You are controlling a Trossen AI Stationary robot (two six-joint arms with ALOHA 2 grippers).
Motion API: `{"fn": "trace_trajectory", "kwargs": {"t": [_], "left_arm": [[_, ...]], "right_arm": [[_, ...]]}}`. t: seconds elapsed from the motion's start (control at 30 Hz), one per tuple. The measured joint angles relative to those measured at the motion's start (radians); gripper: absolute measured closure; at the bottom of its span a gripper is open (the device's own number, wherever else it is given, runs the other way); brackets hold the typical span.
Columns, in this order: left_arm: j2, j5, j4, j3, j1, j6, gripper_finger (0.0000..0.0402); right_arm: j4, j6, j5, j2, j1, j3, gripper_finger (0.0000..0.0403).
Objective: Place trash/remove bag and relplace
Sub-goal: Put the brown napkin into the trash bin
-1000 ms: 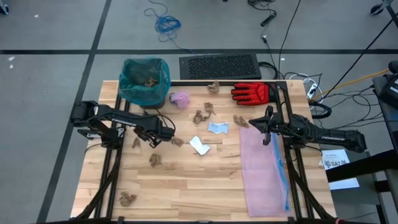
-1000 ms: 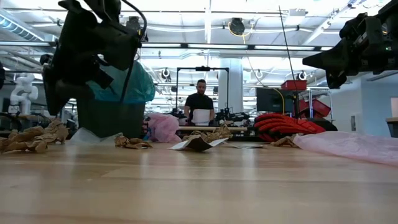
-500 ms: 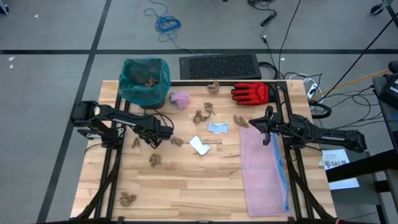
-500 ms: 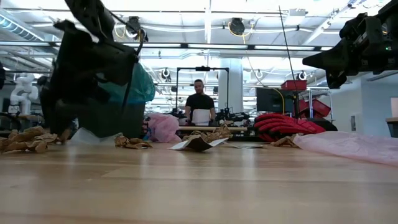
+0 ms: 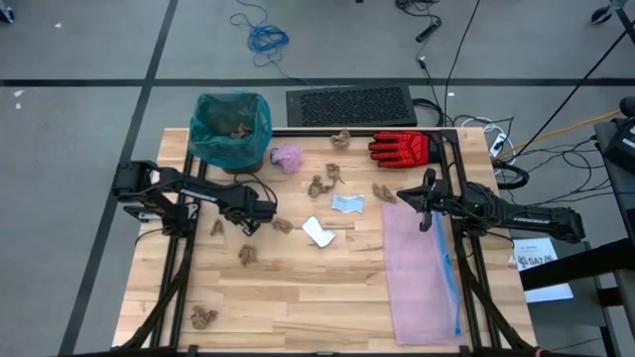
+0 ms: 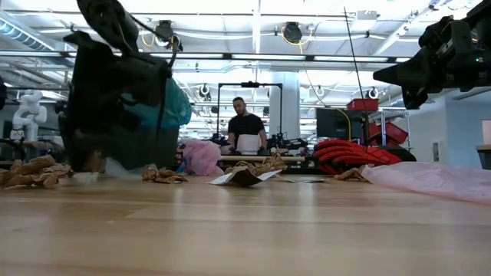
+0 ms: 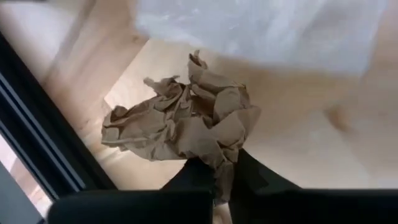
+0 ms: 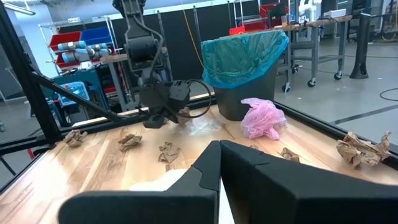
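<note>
Near edge of the worktop: one crumpled brown paper wad (image 5: 204, 317) lay alone by the near left corner, well apart from everything else, so it was likely to be among the last pieces collected.

Right side: a pale pink translucent plastic bag with a blue strip (image 5: 422, 273) lay flat along the right edge, seemingly set aside as the replacement liner.

Right gripper (image 5: 408, 198): it hung above the far end of the pink bag with its fingers pressed together and nothing between them (waiting, by the look of it).

Left gripper (image 7: 225, 169): down at the worktop on the left side, its fingers had pinched together on a crumpled brown paper wad (image 7: 183, 127); the wrist view showed the paper caught between the fingertips, probably to carry it to the bin.

Middle of the worktop: the trash was still scattered, with brown wads (image 5: 247, 254), a white scrap (image 5: 318, 231) and a pale blue piece (image 5: 348, 203) lying apart from one another.

Far edge: a red glove (image 5: 401, 148) lay near the far right corner and a crumpled purple plastic piece (image 5: 288, 157) just beside the bin.

Far left corner: the dark bin lined with the thin teal-green translucent bag (image 5: 231, 129) stood open-topped and already held a few brown scraps, so bag removal looked some way off.
</note>
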Motion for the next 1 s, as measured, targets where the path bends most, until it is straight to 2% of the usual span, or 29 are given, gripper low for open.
{"fn": "trace_trajectory", "kwargs": {"t": [0.13,0.27,0.37,0.47,0.57,0.7,0.9,1.0], "left_arm": [[0.000,-0.028,-0.076,0.109,-0.055,0.004,0.0390],[0.000,-0.104,-0.171,0.285,-0.099,0.016,0.0396],[0.000,-0.212,-0.259,0.438,-0.110,0.057,0.0398],[0.000,-0.371,-0.362,0.591,-0.083,0.097,0.0398],[0.000,-0.499,-0.455,0.719,-0.015,0.146,0.0398],[-0.001,-0.550,-0.510,0.840,0.132,0.271,0.0399],[-0.002,-0.537,-0.459,0.909,0.381,0.500,0.0399],[-0.002,-0.409,-0.408,0.909,0.498,0.581,0.0399]], "right_arm": [[0.000,0.000,0.000,0.000,0.000,0.000,0.0403],[0.000,0.000,0.000,0.000,0.000,0.000,0.0403],[0.000,0.000,0.000,0.000,0.000,0.000,0.0403],[0.000,0.000,0.000,0.000,0.000,0.000,0.0403],[0.000,0.001,0.000,0.000,0.000,0.000,0.0403],[0.000,0.019,0.000,0.000,0.000,0.000,0.0403],[0.001,0.019,0.000,0.000,0.000,0.000,0.0403],[0.002,0.019,0.000,0.000,0.000,0.000,0.0403]]}}
